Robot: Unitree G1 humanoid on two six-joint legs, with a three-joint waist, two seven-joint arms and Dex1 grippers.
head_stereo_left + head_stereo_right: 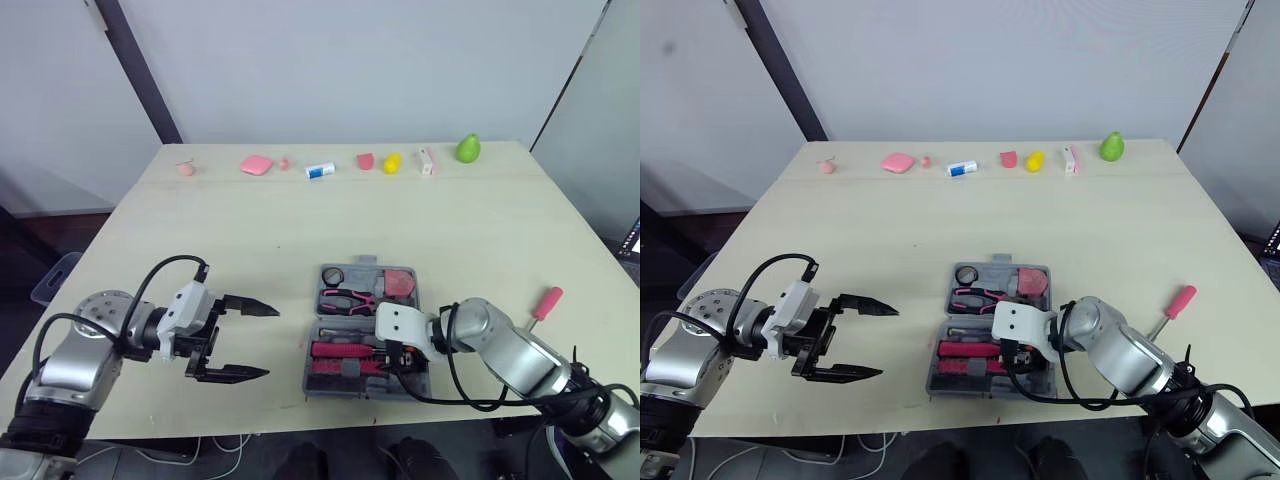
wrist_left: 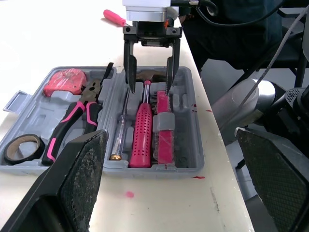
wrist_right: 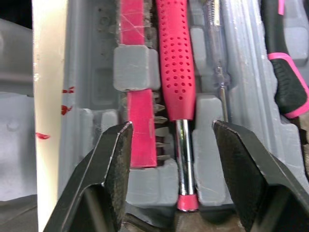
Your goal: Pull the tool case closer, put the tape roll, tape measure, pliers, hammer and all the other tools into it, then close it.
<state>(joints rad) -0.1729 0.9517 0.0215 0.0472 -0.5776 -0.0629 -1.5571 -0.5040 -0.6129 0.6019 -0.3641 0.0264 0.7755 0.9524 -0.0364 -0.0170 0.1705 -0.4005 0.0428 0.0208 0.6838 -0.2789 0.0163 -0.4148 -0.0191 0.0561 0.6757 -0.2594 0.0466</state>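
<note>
The table (image 1: 300,220) carries the open tool case (image 2: 186,145) near its front edge. The left gripper (image 1: 268,341) hovers beside the case on its left, fingers spread wide and empty. The right gripper (image 2: 148,89) hangs over the case's front half, fingers parted either side of the shaft of the hammer (image 2: 143,135), which lies in its slot. The screwdriver (image 1: 545,300) lies on the table to the right of the case, its long axis diagonal with the pink handle at the far-right end, so the right arm is judged nearer and should close across that axis.
</note>
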